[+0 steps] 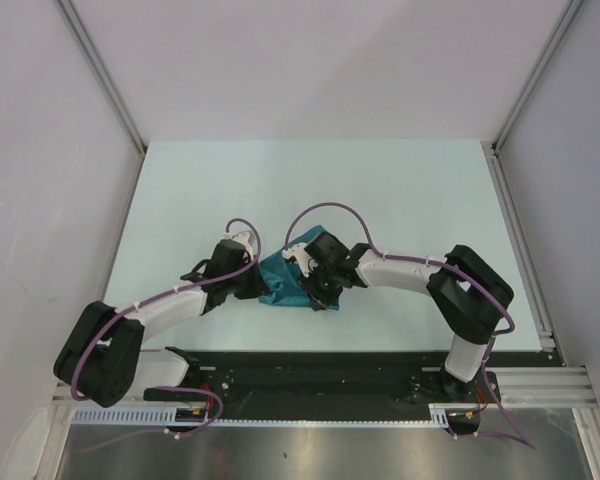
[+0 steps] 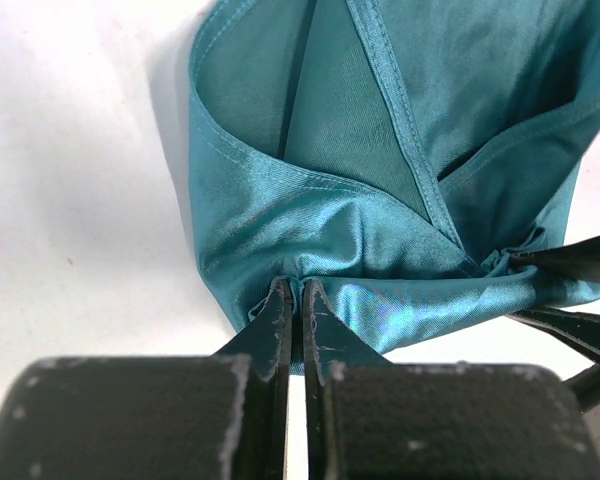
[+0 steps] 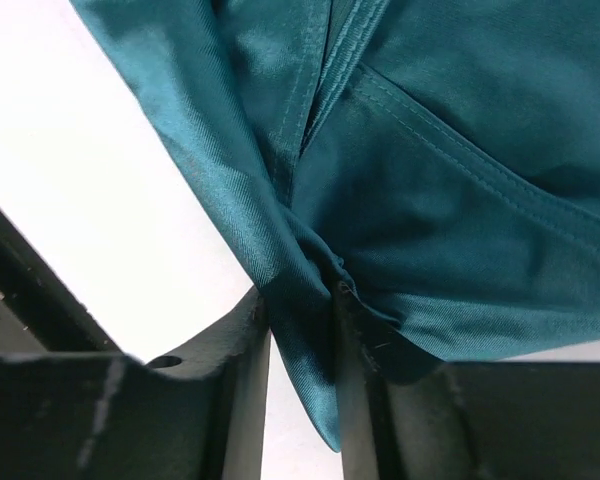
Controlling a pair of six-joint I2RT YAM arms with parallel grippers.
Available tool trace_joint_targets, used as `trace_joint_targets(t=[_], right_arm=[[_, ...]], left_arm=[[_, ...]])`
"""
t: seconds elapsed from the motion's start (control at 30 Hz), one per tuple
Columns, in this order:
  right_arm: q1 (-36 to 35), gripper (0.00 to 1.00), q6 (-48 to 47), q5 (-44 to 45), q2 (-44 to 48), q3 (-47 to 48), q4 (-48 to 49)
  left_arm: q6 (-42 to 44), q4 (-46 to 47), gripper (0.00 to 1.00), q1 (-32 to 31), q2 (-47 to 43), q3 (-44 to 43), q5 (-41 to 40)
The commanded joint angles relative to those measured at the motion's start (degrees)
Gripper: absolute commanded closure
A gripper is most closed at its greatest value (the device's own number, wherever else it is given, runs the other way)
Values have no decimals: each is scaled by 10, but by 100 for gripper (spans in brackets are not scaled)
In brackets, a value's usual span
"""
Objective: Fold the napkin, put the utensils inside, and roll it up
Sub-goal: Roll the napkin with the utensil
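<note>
The teal napkin [image 1: 283, 283] lies bunched and folded near the middle of the table, between my two grippers. My left gripper [image 1: 257, 285] is shut on the napkin's left edge; in the left wrist view the jaws [image 2: 294, 292] pinch a fold of the shiny cloth [image 2: 360, 170]. My right gripper [image 1: 315, 292] is closing on the napkin's right side; in the right wrist view a fold of the cloth [image 3: 460, 200] hangs down between its jaws [image 3: 302, 300]. The right gripper's dark fingers [image 2: 570, 262] show at the right edge of the left wrist view. The spoon is out of view.
The pale table [image 1: 380, 190] stretches behind the arms, walled by grey panels and metal rails on both sides. A black base rail [image 1: 320, 370] runs along the near edge.
</note>
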State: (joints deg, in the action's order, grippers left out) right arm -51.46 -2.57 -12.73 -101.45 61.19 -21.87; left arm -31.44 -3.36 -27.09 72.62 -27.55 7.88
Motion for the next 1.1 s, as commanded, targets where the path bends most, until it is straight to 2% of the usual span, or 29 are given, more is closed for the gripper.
trace_joint_targets(t=[0.0, 0.1, 0.13, 0.2, 0.23, 0.33, 0.43, 0.53, 0.7, 0.93, 1.07], right_arm=[[4, 72, 10, -84, -47, 9, -58], [10, 77, 8, -107, -69, 19, -81], [12, 78, 8, -112, -74, 23, -85], [20, 79, 8, -132, -86, 25, -91], [23, 79, 9, -139, -89, 26, -92], [34, 80, 9, -162, -103, 28, -98], [48, 81, 6, -196, -122, 33, -105], [62, 83, 2, -232, -141, 41, -112], [80, 83, -5, -280, -164, 53, -119], [87, 83, -17, -303, -201, 77, -143], [90, 83, -20, -308, -214, 84, -147]], left_arm=[[8, -41, 96, 2, -17, -20, -22], [5, -46, 82, 5, -28, -29, -29], [4, -52, 69, 8, -36, -36, -30], [3, -56, 60, 12, -47, -43, -34], [2, -60, 48, 16, -52, -47, -36], [2, -68, 34, 24, -80, -46, -37], [4, -67, 24, 34, -104, -31, -25], [1, -49, 21, 52, -104, -7, 10], [-27, 17, 21, 97, -79, 35, 91], [-49, 113, 23, 111, -49, 61, 144], [-53, 151, 29, 114, -7, 70, 155]])
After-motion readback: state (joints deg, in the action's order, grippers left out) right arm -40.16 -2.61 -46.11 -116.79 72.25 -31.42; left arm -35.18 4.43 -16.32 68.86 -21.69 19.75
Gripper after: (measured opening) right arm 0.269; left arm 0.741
